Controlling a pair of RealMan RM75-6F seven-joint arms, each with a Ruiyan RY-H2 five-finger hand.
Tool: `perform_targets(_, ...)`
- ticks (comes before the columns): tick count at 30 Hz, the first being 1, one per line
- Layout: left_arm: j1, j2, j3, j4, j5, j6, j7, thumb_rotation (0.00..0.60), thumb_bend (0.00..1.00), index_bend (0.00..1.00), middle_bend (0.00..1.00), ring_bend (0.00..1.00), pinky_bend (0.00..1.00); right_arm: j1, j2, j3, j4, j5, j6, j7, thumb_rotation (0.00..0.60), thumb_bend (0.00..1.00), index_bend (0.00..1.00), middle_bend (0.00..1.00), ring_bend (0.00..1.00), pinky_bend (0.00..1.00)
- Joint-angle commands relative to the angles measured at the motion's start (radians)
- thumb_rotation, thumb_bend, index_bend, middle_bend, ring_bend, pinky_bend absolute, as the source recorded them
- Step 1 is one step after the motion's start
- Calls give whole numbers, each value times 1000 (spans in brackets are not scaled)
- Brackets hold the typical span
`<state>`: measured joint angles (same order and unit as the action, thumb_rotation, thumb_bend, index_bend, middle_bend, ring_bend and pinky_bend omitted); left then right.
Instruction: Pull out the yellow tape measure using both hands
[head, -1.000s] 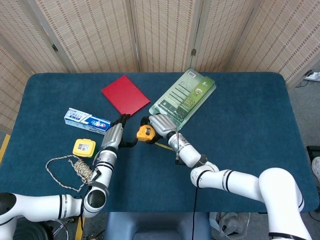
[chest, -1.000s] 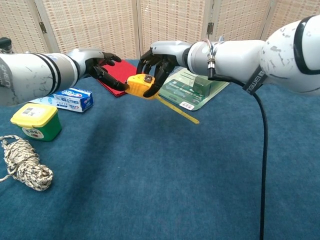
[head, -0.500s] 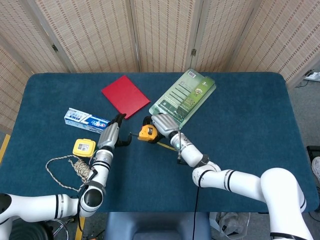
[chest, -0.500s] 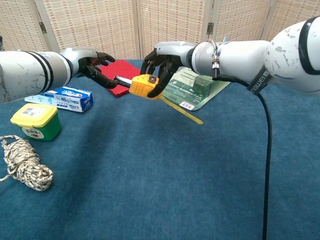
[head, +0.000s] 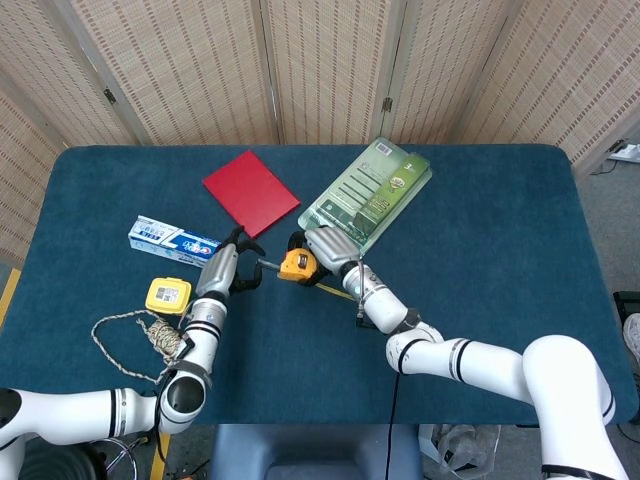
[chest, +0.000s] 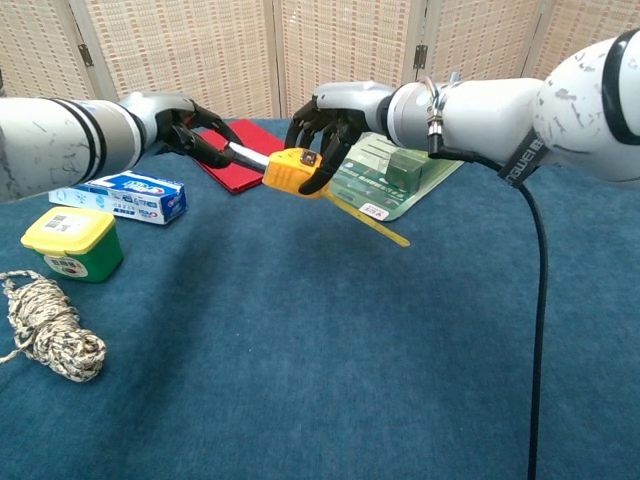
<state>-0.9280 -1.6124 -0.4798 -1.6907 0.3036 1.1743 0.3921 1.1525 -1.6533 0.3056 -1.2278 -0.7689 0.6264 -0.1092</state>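
Observation:
My right hand (chest: 330, 120) grips the yellow tape measure (chest: 291, 170) (head: 293, 264) and holds it above the blue table, near the middle. A short silver stretch of tape blade (chest: 249, 156) runs out of the case to the left. My left hand (chest: 195, 132) (head: 236, 262) pinches the end of that blade between its fingertips. A yellow strap (chest: 372, 221) hangs from the case down to the right.
A red booklet (head: 250, 189) lies behind the hands, a green blister pack (head: 380, 192) to its right. A toothpaste box (head: 172, 240), a yellow-lidded green box (head: 167, 295) and a coil of rope (head: 160, 338) lie along the left side of the table (head: 480, 250).
My left hand has barely moved with the tape's end. The silver blade now shows longer between the two hands. The right hand has shifted slightly right with the case.

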Motion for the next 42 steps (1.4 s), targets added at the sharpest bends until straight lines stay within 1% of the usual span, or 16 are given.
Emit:
perform_targets(1,0,-3,-2,4,1,0,-2,600,649,468,0,0,46,0,1,-1,0,2,0,-1,600,212,639,561,456,199)
perform_targets(11,7,1,1,11,-8,-13,-8,600,663,564,0,0,46,-1,2,-6,7,6,1,-5,600,212,639,561,457,199)
perform_targets(16,16,-8,3,21,19,-8,-32,600,667,620,33,0,46,-5,8,-6,5,6,2,-2,600,212,639,560,461,199)
perform_targets(24,36,-17,6,30,89,0,-79,600,669,627,39,0,46,-23,35,-10,-20,4,17,-1,600,212,639,560,465,199)
perform_targets(32,82,-12,7,45,195,35,-151,600,670,628,44,0,46,-78,114,-29,-89,-20,46,9,600,212,641,561,473,199)
perform_targets(38,115,30,8,29,251,28,-180,600,670,628,49,0,44,-136,183,-59,-144,-59,69,22,600,212,641,561,475,199)
perform_targets(42,138,64,0,9,269,16,-205,600,671,629,50,0,39,-183,222,-76,-172,-98,85,52,600,212,641,560,475,199)
